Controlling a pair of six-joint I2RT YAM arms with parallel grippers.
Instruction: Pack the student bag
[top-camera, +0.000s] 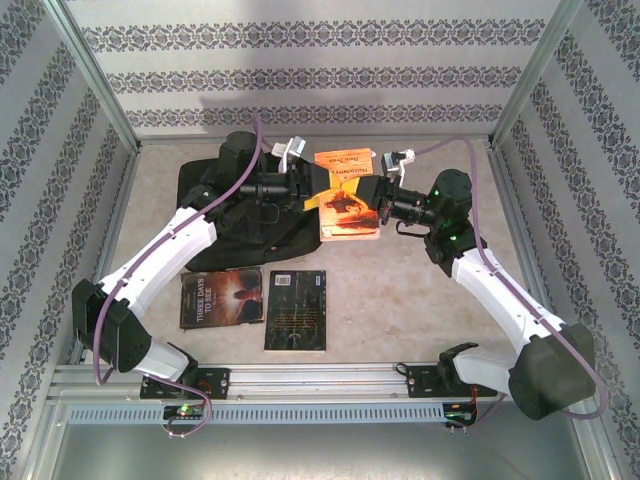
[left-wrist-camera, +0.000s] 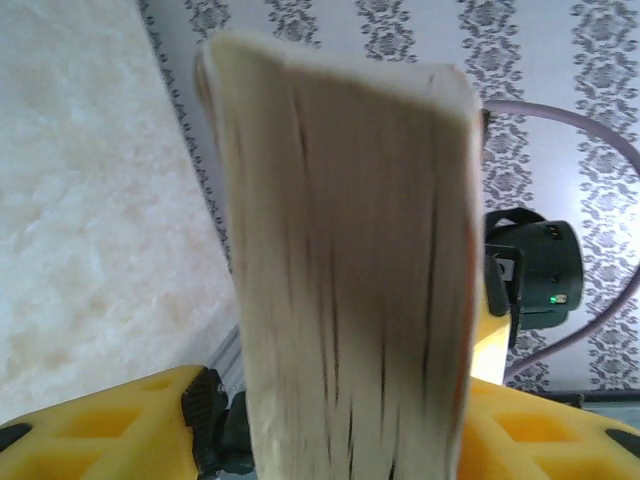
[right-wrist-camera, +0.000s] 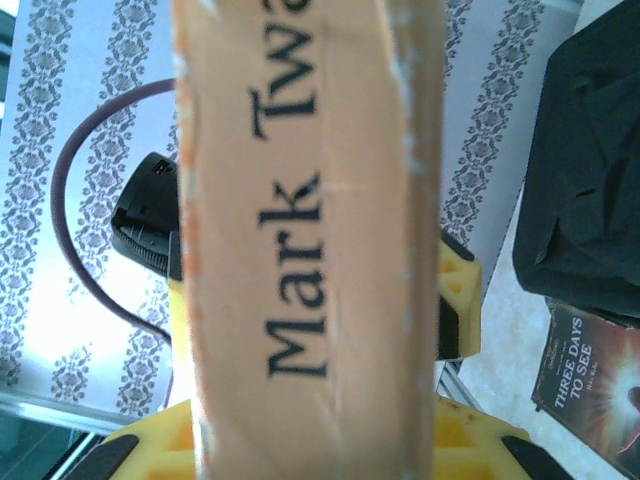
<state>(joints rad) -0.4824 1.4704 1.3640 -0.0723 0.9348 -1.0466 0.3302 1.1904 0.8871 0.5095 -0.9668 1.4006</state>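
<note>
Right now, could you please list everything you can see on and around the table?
student bag: one, black, far left of the table.
Mark Twain book: one, orange, between both pincers, right of the bag.
Three Days to See book: one, dark, flat near the front.
second dark book: one, black, flat just right of it.
table: one, beige.
walls: patterned white-grey, around the table.
left pincer: one, yellow fingers, at the book's page edge.
right pincer: one, yellow fingers, closed on the spine.

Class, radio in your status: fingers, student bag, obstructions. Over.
Right fingers shut on spine of Mark Twain book; left fingers at its page edge, grip unclear. Student bag beside, book not in. Left arm crosses over bag.
</note>
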